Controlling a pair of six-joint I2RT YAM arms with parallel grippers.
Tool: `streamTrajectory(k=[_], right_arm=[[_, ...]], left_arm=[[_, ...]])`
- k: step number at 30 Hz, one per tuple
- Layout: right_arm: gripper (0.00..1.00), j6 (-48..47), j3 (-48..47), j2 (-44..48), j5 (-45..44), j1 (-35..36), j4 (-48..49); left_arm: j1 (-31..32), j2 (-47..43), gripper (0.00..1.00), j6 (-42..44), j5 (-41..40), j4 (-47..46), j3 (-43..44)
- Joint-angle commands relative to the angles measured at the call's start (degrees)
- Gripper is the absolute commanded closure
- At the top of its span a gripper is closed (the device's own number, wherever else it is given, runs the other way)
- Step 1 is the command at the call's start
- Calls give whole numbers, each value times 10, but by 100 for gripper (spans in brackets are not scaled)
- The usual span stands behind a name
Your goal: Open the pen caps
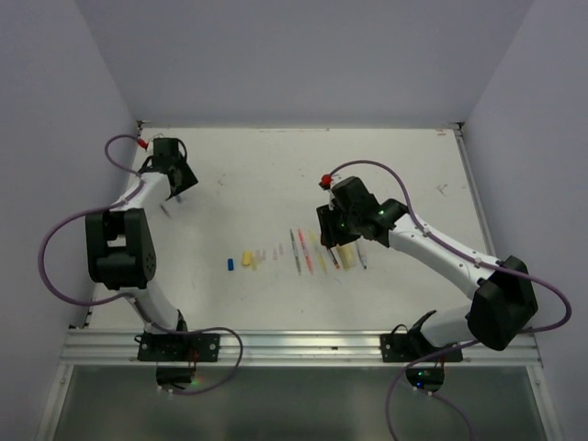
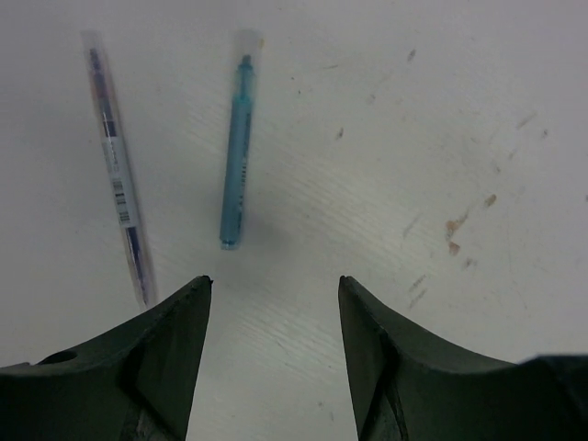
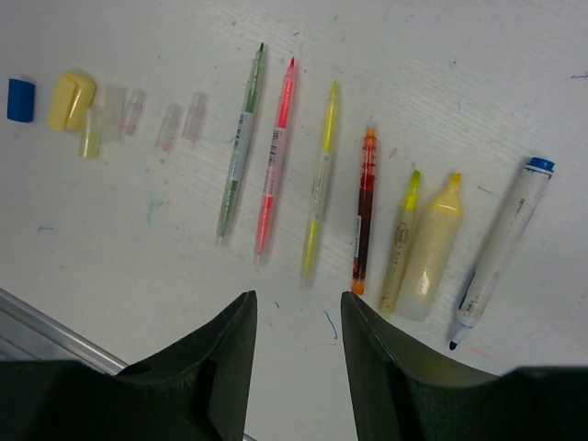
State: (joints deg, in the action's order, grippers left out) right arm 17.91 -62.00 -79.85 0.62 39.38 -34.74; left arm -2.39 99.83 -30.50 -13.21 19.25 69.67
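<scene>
Right claw (image 3: 298, 299) and left claw (image 2: 274, 281) gape empty; pen caps (image 3: 71, 99) lie close together, left of the right claw.

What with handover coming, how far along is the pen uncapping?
Done: seven uncapped pens lie in a row, with loose caps lined up beside them. In hand: nothing; the left fingers and right fingers stand open and empty. Left: ahead of the left fingers, the teal pen and purple pen each seem still capped in clear plastic, though that is hard to tell.
</scene>
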Motion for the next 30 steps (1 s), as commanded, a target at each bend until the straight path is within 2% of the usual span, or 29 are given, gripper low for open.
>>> streamTrajectory(k=[1, 8, 15, 22, 25, 26, 28, 30], right_arm=[[55, -2, 11, 20, 48, 4, 28], [55, -2, 20, 46, 67, 8, 39], [55, -6, 20, 52, 66, 8, 39], [55, -7, 22, 55, 54, 9, 41], [55, -7, 21, 54, 47, 8, 40], [55, -7, 21, 54, 46, 9, 39], [55, -9, 18, 51, 40, 8, 34], [55, -9, 15, 51, 32, 9, 30]], left_arm=[[-24, 33, 40, 47, -1, -21, 47], [-53, 87, 40, 89, -9, -40, 87], [-56, 159, 48, 106, 10, -47, 116], [-57, 185, 55, 99, 28, -58, 121], [-57, 186, 62, 97, 36, -61, 115], [-56, 186, 70, 96, 40, -59, 114], [-56, 186, 76, 97, 50, -58, 109], [-56, 182, 93, 97, 61, -54, 103]])
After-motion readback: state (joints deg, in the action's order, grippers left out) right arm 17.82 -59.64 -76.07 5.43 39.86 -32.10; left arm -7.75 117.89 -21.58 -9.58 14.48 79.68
